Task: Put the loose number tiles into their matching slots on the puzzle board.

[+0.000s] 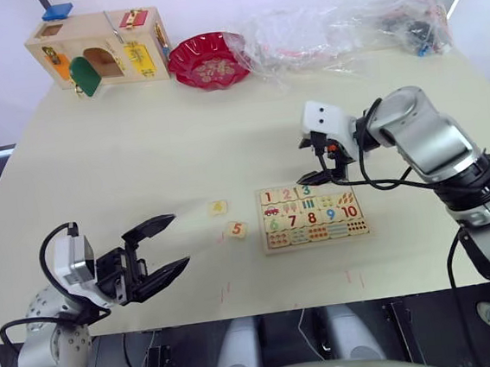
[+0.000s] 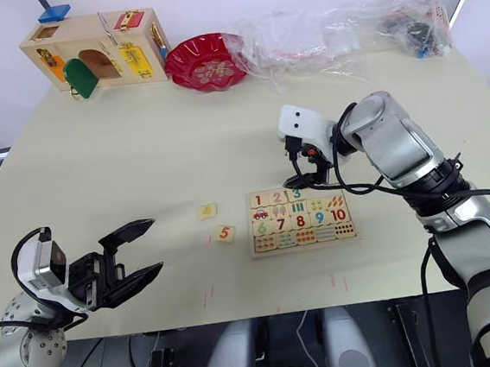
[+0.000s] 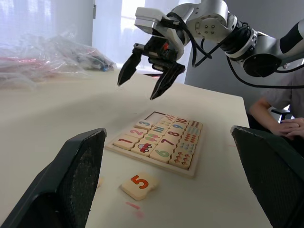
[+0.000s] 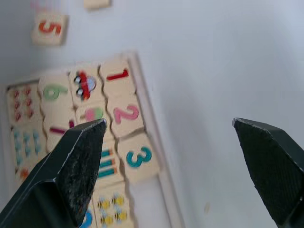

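The puzzle board [image 1: 311,215] lies flat on the table right of centre. Tiles 1 [image 1: 268,197], 2 [image 1: 286,194] and 3 [image 1: 304,191] sit in its top row. Beside the 3, an empty slot [image 3: 154,115] shows. Two loose number tiles rest on the table left of the board: the 5 [image 1: 236,230] and, a little farther back, one with a yellow digit [image 1: 218,208]. My right gripper [image 1: 312,161] hangs open just above the board's top edge, holding nothing. My left gripper [image 1: 179,239] is open and empty near the front left, pointing toward the loose tiles.
A wooden latch box [image 1: 97,48] stands at the back left, with a red bowl [image 1: 208,60] beside it. Crumpled clear plastic bags [image 1: 343,27] fill the back right. A seated person's arm [image 3: 280,118] shows beyond the table's right side.
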{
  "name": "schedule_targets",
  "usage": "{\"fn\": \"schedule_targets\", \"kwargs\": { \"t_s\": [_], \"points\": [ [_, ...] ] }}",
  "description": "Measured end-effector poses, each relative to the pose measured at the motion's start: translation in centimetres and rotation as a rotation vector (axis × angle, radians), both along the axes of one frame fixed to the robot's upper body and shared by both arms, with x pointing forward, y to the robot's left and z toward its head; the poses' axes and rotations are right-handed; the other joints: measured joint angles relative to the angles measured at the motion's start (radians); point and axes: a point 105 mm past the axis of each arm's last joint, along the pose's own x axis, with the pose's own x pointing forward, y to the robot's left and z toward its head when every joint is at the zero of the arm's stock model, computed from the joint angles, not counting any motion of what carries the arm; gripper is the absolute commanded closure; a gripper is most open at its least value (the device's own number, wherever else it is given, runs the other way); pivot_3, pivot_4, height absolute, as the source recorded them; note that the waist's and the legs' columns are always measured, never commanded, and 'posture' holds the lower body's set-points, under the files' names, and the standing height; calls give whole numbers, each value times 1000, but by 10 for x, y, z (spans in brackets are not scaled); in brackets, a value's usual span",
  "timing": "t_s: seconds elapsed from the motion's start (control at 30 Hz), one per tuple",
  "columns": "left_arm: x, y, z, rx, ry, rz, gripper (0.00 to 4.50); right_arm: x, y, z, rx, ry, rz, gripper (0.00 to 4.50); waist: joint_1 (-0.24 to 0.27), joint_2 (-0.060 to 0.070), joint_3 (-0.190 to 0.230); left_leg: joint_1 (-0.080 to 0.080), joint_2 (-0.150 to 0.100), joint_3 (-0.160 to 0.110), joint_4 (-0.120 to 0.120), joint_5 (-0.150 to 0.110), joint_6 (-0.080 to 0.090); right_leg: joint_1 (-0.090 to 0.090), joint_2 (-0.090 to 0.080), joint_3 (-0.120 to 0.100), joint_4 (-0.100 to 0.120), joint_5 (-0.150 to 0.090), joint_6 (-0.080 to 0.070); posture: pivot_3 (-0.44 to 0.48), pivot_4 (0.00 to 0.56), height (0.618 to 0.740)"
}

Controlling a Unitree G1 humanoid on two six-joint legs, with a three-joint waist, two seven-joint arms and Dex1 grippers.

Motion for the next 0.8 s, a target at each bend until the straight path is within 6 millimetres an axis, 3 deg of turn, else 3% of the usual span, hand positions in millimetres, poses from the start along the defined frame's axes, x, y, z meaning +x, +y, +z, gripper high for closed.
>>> {"fn": "schedule_targets", "kwargs": {
  "t_s": [0.03, 0.07, 0.1, 0.37, 0.47, 0.6, 0.8],
  "points": [
    [0, 0, 0, 0, -1, 0, 0, 1, -1, -4, 10, 10, -13, 552, 0, 0, 0, 0, 0, 0, 0, 0, 0, 0, 0, 0, 0, 0, 0, 0, 150, 740],
    [0, 0, 0, 0, -2, -1, 0, 1, -2, -7, 18, 19, -25, 1157, 0, 0, 0, 0, 0, 0, 0, 0, 0, 0, 0, 0, 0, 0, 0, 0, 150, 740],
    [1, -1, 1, 0, -4, -2, 0, 2, -4, -10, 20, 25, -38, 1292, 0, 0, 0, 0, 0, 0, 0, 0, 0, 0, 0, 0, 0, 0, 0, 0, 150, 740],
    [6, -4, 6, -2, -28, -21, 0, 4, -11, -27, 42, 61, -62, 4426, 0, 0, 0, 0, 0, 0, 0, 0, 0, 0, 1, 0, 0, 0, 0, 0, 150, 740],
    [6, -5, 6, -2, -28, -24, 0, 7, -14, -33, 48, 60, -59, 4426, 0, 0, 0, 0, 0, 0, 0, 0, 0, 0, 1, 0, 0, 0, 0, 0, 150, 740],
    [6, -7, 6, -3, -26, -33, 0, 4, -6, -31, 240, 65, 20, 4426, 0, 0, 0, 0, 0, 1, 0, 0, 0, 0, 1, 0, 0, 0, 0, 0, 150, 740],
    [7, -8, 5, -3, -24, -40, 0, 3, -10, -35, 257, 72, 62, 4426, 0, 0, 0, 0, 0, 0, 1, 0, 0, 0, 1, 0, 0, 0, 0, 0, 150, 740]
  ]
}}
